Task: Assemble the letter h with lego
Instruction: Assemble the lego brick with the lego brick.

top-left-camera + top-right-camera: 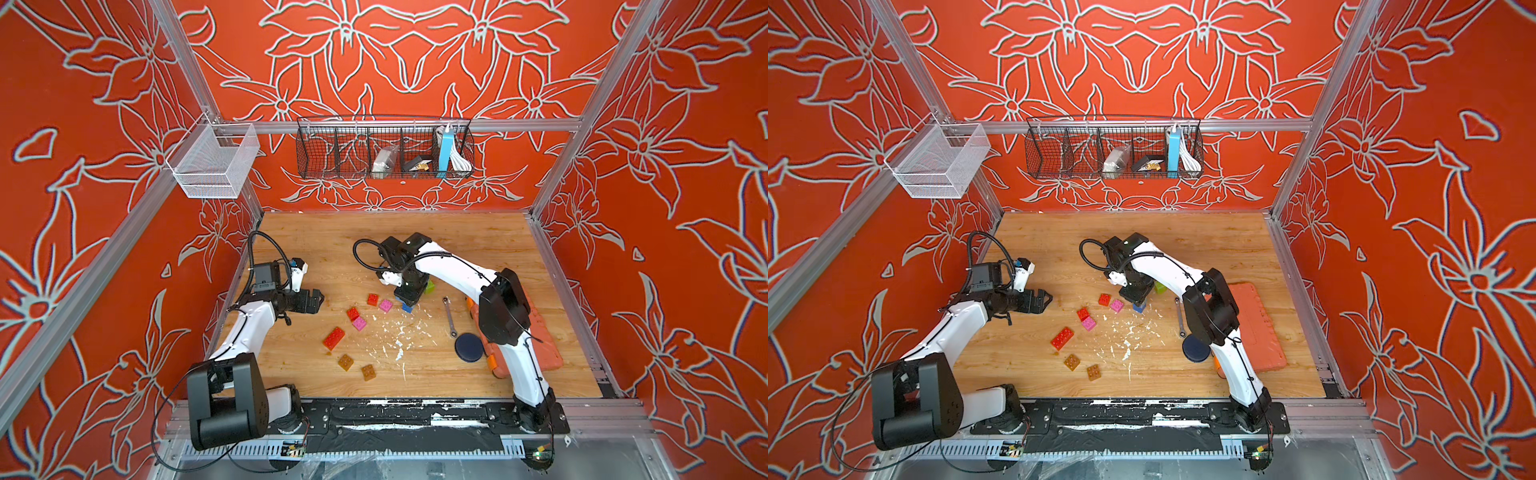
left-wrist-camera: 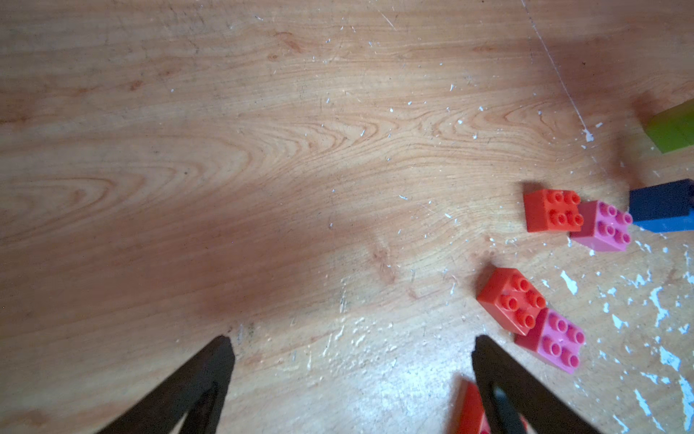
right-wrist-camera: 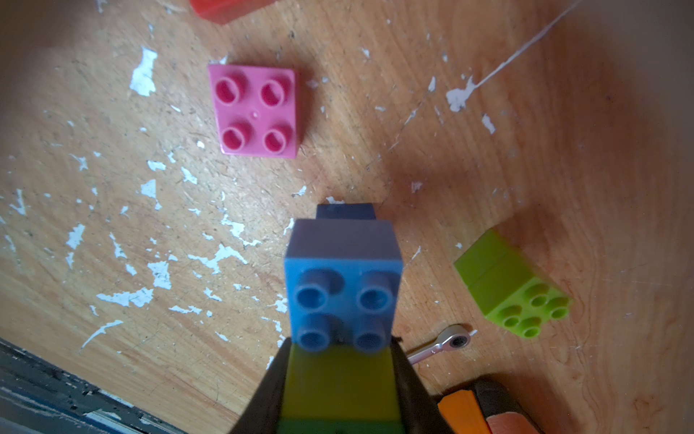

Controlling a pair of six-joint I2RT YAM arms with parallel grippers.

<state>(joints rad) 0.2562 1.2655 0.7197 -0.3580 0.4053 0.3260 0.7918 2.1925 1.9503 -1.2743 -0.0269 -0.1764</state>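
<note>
**Light, stiff bricks; right fingers grip a stack**

The right fingers [image 3: 409, 387] are clenched on the lime brick [image 3: 340, 383] of a short stack, with a blue brick [image 3: 341, 285] beyond it. The stack is low over the worktop [image 1: 457, 232]; I cannot tell whether it touches. The left fingers [image 2: 210, 375] are released and hold nothing, near a red brick [image 2: 510, 298] and a pink brick [image 2: 559, 338]. The rest of the lego [image 1: 333, 338] lies loose mid-worktop.

The bricks look light, rigid and smooth-sided. Pinch flat opposite walls, not the studs; joints may pop under sideways pull.

The white basket [image 1: 216, 166] looks empty. The wire basket [image 1: 316, 153] holds a blue box [image 1: 445, 149], a white cable [image 1: 459, 160] and small items. The contents of the orange case [image 1: 544, 345] are hidden.
</note>
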